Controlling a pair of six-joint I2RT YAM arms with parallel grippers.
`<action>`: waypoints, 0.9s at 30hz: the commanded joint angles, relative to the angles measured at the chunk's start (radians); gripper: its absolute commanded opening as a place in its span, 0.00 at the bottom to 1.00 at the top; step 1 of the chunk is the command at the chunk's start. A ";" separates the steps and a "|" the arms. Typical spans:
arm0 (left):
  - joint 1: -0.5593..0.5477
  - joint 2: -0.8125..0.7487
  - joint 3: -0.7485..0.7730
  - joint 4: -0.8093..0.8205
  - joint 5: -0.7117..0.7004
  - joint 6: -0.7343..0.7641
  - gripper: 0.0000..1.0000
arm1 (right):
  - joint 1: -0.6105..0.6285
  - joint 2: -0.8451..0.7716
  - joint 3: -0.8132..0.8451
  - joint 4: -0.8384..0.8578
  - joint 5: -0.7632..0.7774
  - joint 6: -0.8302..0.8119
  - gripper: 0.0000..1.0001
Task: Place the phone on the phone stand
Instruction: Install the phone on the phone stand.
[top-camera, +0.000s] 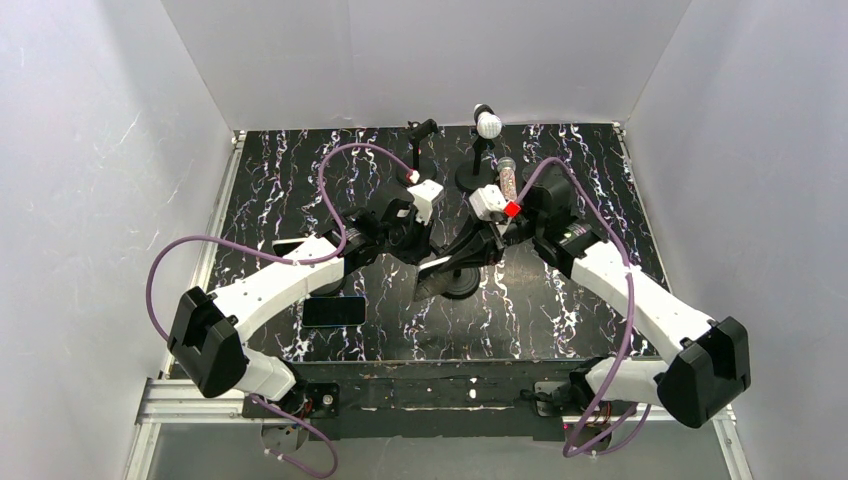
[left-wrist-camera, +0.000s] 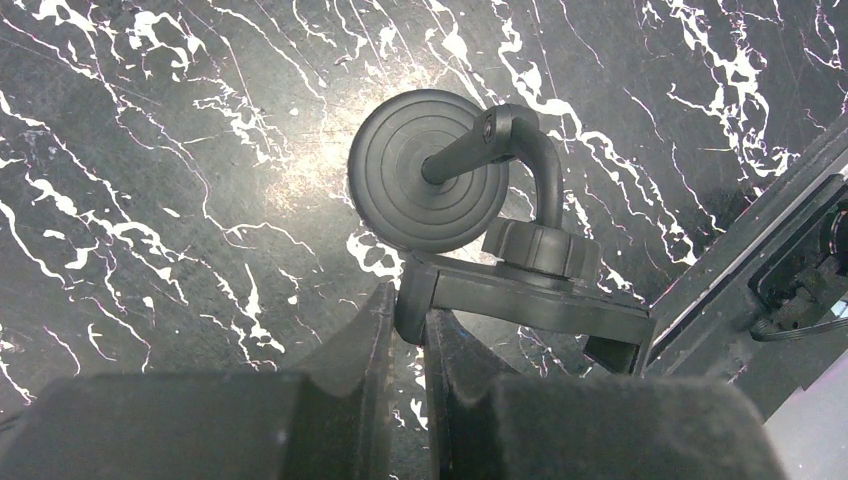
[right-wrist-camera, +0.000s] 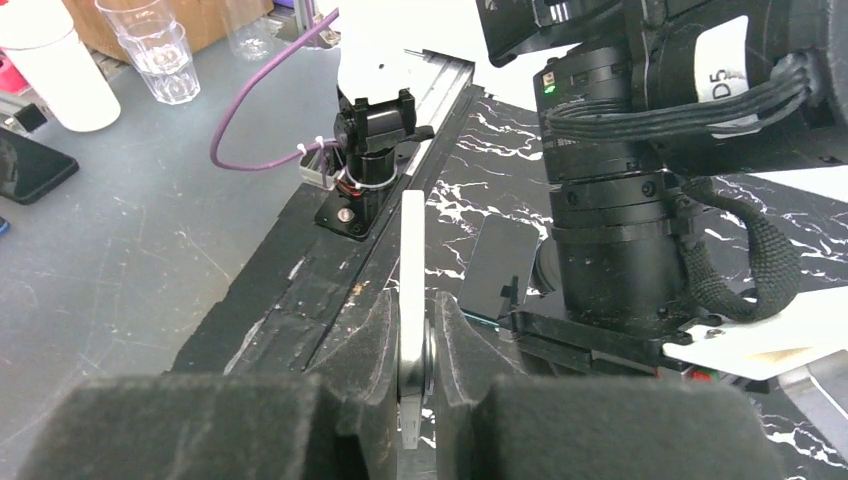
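- Both arms meet over the middle of the marbled mat (top-camera: 560, 330), so neither is nearer than the other; each already has its part of the job in hand.
- The phone stand (top-camera: 458, 280) sits between the wrists. From the left wrist its round base (left-wrist-camera: 430, 170) shows face-on, with the cradle bar (left-wrist-camera: 540, 305) running off to the right.
- The left gripper (left-wrist-camera: 408, 310) is pinched narrow on the near end of that cradle bar, apparently to steady it.
- The right gripper (right-wrist-camera: 412, 320) is clamped on a thin white slab, judged to be the phone (right-wrist-camera: 411, 240), seen edge-on with its long axis pointing away from the fingers.
- A dark phone (top-camera: 335, 310) lies flat on the mat beside the left arm, untouched.
- Hidden: from above, the wrists cover the cradle, so the gap between it and the white phone, and how wide the cradle stands, cannot be told.
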 joint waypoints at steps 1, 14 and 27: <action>-0.002 -0.055 -0.003 0.036 0.054 -0.005 0.00 | 0.007 0.030 0.017 0.162 -0.056 -0.036 0.01; -0.002 -0.071 -0.017 0.045 0.052 -0.001 0.00 | -0.017 0.114 0.044 0.071 -0.088 -0.214 0.01; -0.002 -0.074 -0.020 0.048 0.067 0.010 0.00 | -0.056 0.159 0.094 -0.046 -0.080 -0.325 0.01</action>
